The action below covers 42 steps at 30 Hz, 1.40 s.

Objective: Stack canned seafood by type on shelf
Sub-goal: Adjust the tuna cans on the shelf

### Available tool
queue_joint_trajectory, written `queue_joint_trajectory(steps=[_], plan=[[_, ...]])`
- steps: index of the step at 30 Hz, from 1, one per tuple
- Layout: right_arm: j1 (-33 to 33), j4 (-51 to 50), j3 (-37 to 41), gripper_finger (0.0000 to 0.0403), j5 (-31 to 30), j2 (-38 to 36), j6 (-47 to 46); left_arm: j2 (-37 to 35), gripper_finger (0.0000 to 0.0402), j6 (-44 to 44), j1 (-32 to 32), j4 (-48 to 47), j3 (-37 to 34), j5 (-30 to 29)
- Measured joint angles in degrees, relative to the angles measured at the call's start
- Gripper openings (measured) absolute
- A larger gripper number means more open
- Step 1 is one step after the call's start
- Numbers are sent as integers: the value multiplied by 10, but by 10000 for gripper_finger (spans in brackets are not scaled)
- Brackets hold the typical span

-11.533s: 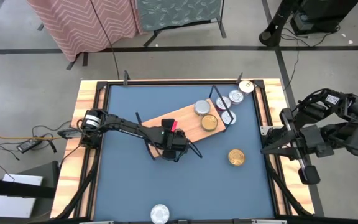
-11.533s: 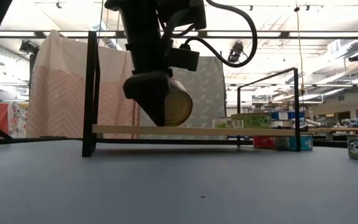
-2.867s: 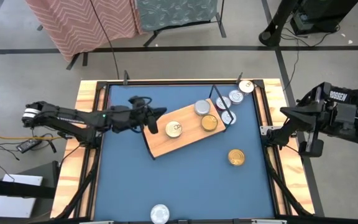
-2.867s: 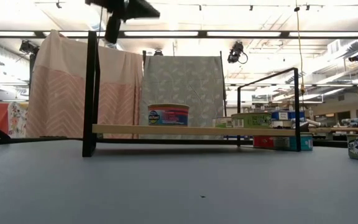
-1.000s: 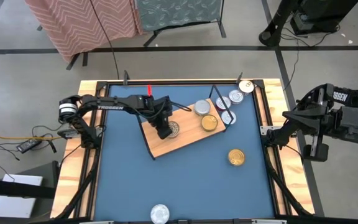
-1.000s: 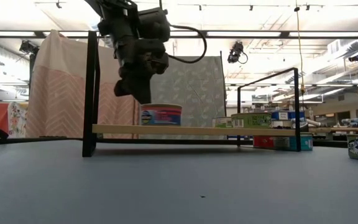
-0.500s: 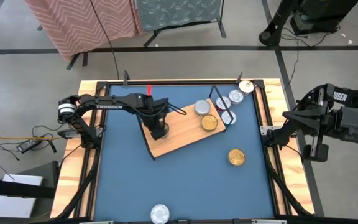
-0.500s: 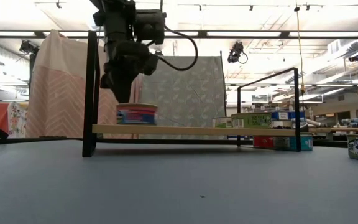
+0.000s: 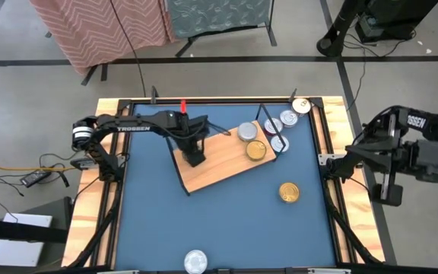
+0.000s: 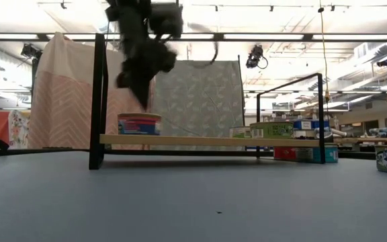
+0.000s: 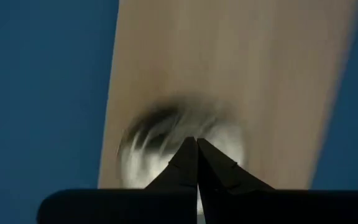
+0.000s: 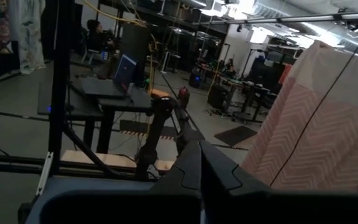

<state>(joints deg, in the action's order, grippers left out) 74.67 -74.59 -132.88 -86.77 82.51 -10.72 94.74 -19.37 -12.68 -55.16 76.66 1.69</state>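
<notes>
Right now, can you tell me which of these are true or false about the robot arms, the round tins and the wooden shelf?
1. The left gripper is shut above a round flat tin with a blue and red side label. True.
2. That tin sits on the blue table top. False: it stands on the light-wood shelf board with black wire end frames.
3. A gold-lidded tin lies on the blue table, off the shelf. True.
4. The right gripper holds a tin. False: it is shut and empty, beside the table.
</notes>
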Motion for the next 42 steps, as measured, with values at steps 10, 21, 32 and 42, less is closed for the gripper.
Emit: queue_joint_trajectory(steps=[10, 21, 32, 42], plan=[[0, 1, 0, 5, -6, 7, 0, 29, 3, 23, -18, 274, 80, -10], [0, 29, 0, 5, -21, 8, 22, 204, 3, 25, -24, 270, 196, 20], [0, 31, 0, 5, -23, 7, 24, 282, 3, 27, -50, 270, 275, 25], [0, 124, 0, 5, -23, 7, 121, 286, 3, 24, -56, 255, 265, 24]])
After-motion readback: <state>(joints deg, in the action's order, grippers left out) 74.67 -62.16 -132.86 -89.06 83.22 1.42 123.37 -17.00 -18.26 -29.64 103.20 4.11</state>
